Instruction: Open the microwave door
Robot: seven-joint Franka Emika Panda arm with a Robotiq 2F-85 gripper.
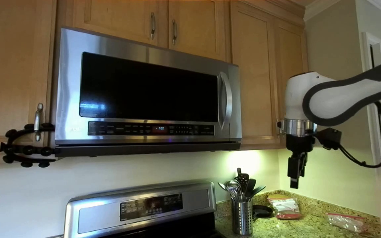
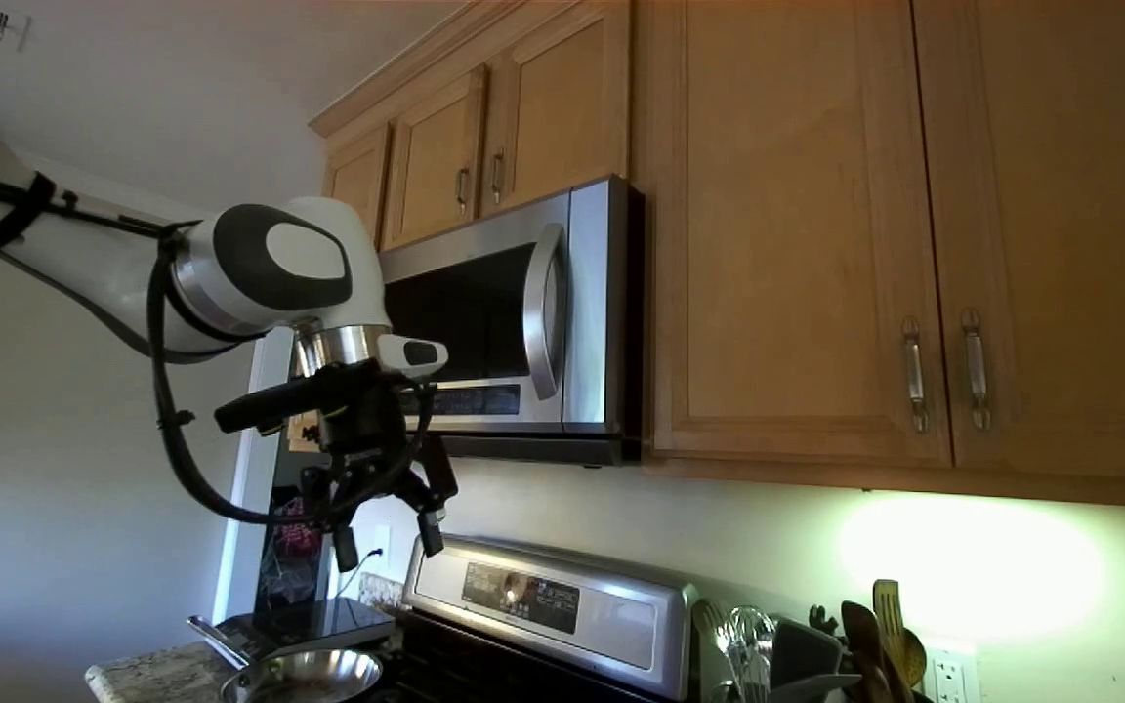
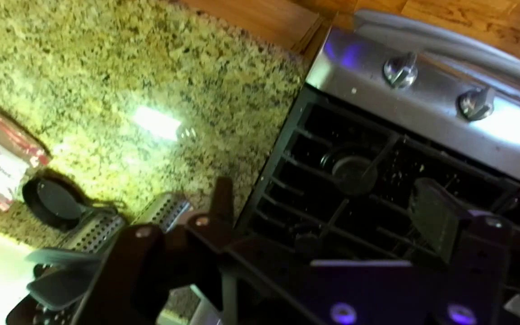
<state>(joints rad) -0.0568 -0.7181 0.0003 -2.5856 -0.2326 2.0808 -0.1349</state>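
Look to the microwave door: closed, high over the stove, well above the worktop and past its stove-side edge. Runs lengthwise from side to side, yet carries an upright, outward-bowed handle at the end nearer the worktop's back corner.

Find the end effector lower than this handle in both exterior views and well apart from it, seemingly above the worktop's stove-side edge, out in front of the door. Points down, with fingers spread wide and nothing visible between them.

To reach the handle from there, must go upward and rearward, away from the worktop's front edge. Likely calls for rising first, then turning the fingers from pointing at the worktop to facing the door. Needs, most probably, a pinch from side to side, across the handle's upright long axis rather than along it. May otherwise bump the bow's outer face or slip off on pulling. Cannot tell the exact depth between fingers and handle. Shows only a single arm for the job.
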